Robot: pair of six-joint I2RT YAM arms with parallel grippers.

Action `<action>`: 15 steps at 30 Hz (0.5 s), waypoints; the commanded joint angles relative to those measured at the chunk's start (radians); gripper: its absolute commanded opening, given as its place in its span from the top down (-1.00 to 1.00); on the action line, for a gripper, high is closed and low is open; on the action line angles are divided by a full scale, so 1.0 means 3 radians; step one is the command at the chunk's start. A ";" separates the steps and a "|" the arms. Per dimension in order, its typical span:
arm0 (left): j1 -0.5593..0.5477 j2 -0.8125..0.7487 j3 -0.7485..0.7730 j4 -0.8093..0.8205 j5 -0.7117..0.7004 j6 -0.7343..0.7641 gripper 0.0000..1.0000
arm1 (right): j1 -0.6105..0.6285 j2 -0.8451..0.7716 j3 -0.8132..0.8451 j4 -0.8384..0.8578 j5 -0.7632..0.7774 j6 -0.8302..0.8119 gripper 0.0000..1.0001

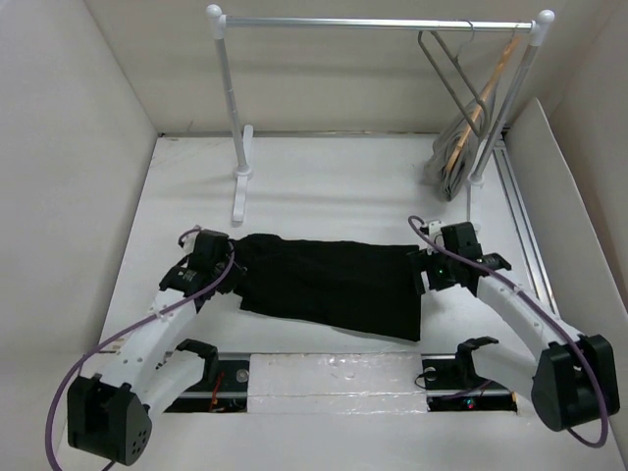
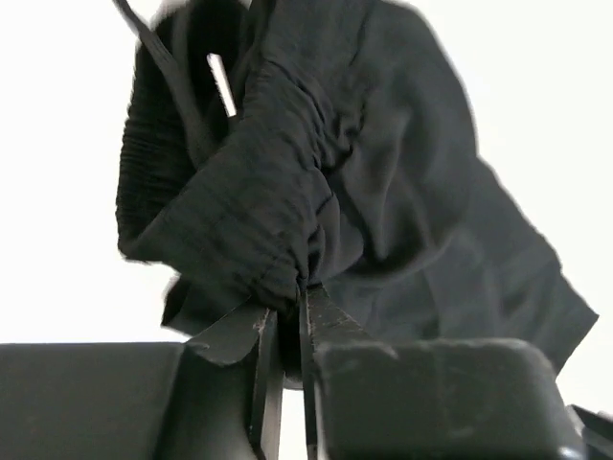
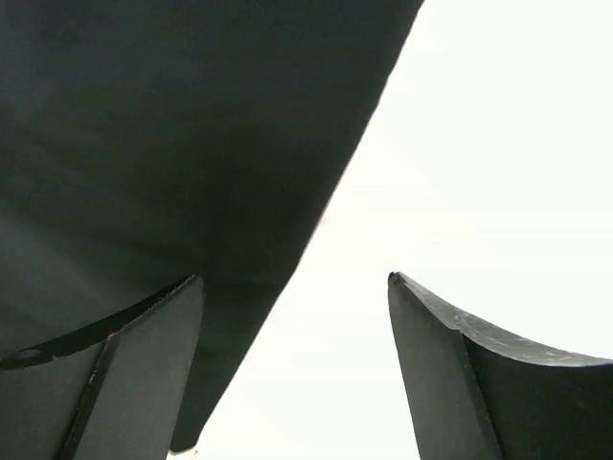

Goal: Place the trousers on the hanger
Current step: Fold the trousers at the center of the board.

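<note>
The black trousers [image 1: 329, 285] lie folded flat across the middle of the white table. My left gripper [image 1: 231, 280] is at their left end, shut on a bunched fold of the waistband cloth [image 2: 278, 230]; the fingers [image 2: 330, 321] pinch it between them. My right gripper [image 1: 424, 270] is open at the trousers' right edge. In the right wrist view the black cloth [image 3: 172, 144] lies by the left finger and the gap [image 3: 295, 278] holds nothing. The grey hanger [image 1: 446, 69] hangs on the rail at the back right.
A white clothes rack [image 1: 235, 108] stands at the back, with a light brown wooden hanger [image 1: 486, 98] beside the grey one. A grey garment hangs on the wooden hanger by the right post. A metal track [image 1: 520, 216] runs along the right wall.
</note>
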 commanded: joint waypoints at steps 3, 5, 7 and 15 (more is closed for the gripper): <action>-0.0052 -0.0171 -0.0305 -0.0329 0.0435 -0.0577 0.52 | -0.0369 0.0298 0.0170 0.0453 -0.0580 -0.0398 -0.67; -0.0052 -0.0238 -0.0301 -0.0354 0.0404 -0.0613 -0.02 | -0.0430 0.0482 0.0288 0.0489 -0.0632 -0.0460 -0.67; -0.0052 -0.0284 -0.0234 -0.0415 0.0216 -0.0643 -0.98 | -0.0512 0.0620 0.0416 0.0525 -0.0723 -0.0506 -0.67; -0.0052 0.0143 0.0860 -0.0360 -0.0227 0.0168 -0.98 | -0.0752 0.1111 0.0406 0.1000 -0.1102 -0.0420 -0.51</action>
